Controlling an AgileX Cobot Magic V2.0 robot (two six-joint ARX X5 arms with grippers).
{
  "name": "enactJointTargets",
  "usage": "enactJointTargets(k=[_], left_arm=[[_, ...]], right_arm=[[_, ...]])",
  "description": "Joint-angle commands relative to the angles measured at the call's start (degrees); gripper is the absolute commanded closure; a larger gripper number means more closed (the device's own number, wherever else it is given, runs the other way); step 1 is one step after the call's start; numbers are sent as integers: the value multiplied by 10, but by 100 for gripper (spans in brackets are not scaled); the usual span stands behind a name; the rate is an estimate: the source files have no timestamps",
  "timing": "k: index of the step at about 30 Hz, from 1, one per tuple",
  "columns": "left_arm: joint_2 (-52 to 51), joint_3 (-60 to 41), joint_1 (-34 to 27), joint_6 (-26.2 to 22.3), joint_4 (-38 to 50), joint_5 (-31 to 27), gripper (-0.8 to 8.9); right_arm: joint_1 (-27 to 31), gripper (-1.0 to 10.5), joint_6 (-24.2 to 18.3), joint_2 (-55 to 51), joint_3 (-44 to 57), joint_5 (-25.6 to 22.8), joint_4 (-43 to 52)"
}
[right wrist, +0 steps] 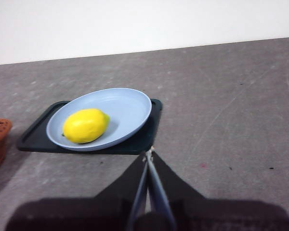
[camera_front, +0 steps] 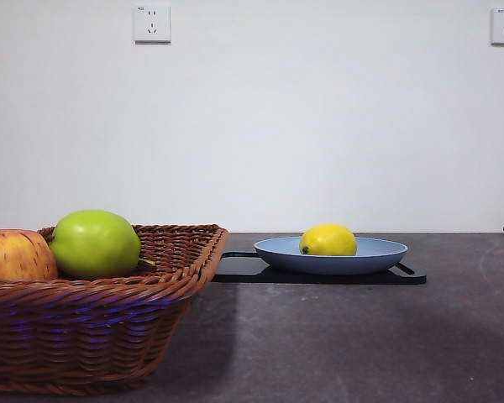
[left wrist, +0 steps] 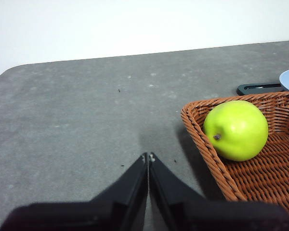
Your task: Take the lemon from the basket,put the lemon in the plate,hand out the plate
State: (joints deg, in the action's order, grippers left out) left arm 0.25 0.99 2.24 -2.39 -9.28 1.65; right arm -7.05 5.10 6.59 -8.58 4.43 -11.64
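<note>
Wicker basket (camera_front: 101, 319) up front is holding just the apples while the lemon (camera_front: 328, 240) is sitting in the stiff, slick-looking plate (camera_front: 378, 256), so the right gripper (right wrist: 149, 153), jaws closed and empty like the left gripper (left wrist: 148, 157), is probably needing a rim pinch.

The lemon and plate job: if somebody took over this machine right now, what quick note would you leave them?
Left gripper: shut, empty, over bare table beside the basket.
Right gripper: shut, empty, just short of the plate.
The lemon lies in the plate, which sits on a black tray. A green apple and a red-yellow apple are in the basket.
Done: lemon taken out and plated.
Left: grip the plate and hand it out, probably with the right gripper.
</note>
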Motion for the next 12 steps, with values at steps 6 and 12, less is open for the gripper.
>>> enactJointTargets(k=[6,12], left_arm=[[-2,-6,-2,-4,7,0,804],[-2,-6,-2,-4,7,0,804]], right_arm=[[11,943,-23,-34,66,1,47],[11,943,-41,-46,81,0,35]])
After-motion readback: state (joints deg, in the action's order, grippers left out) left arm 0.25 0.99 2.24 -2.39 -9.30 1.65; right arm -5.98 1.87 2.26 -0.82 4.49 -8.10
